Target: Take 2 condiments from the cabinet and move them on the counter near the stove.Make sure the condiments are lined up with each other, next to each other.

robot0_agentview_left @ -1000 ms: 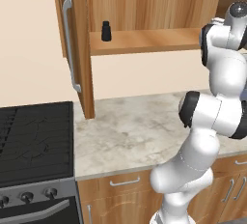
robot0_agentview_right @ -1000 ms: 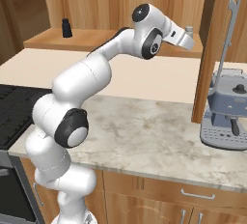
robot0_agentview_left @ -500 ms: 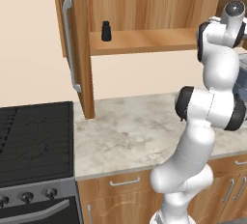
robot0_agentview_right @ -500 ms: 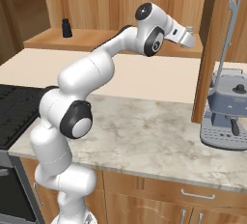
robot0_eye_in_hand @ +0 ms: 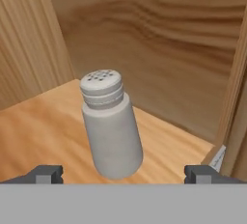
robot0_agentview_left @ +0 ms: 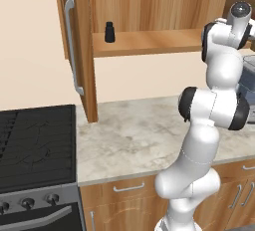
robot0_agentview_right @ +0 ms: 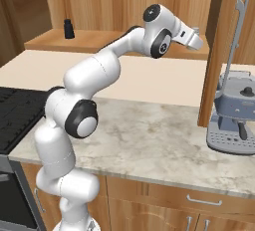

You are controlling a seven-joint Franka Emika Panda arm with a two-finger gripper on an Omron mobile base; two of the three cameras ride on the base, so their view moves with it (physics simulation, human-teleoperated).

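At the cabinet (robot0_agentview_left: 149, 6) shelf, jaws wide, grey shaker dead ahead.

My forearm has shifted only slightly over the last second and still reaches into the shelf, which puts my gripper (robot0_eye_in_hand: 123, 172) deep at the right end of the shelf (robot0_eye_in_hand: 43, 131); I judge the reach is about done and closing comes next. Fingers stand fully apart, holding nothing. The grey shaker (robot0_eye_in_hand: 111, 126) sits ahead of the two fingertips (robot0_eye_in_hand: 46, 174), upright on the shelf near the back corner, long axis vertical, perforated cap up, leaning slightly in my view from camera tilt. The black shaker (robot0_agentview_left: 109, 32) stands upright at the shelf's left end, well apart. Counter (robot0_agentview_left: 134, 135) by the stove (robot0_agentview_left: 35, 145) has no condiment yet.
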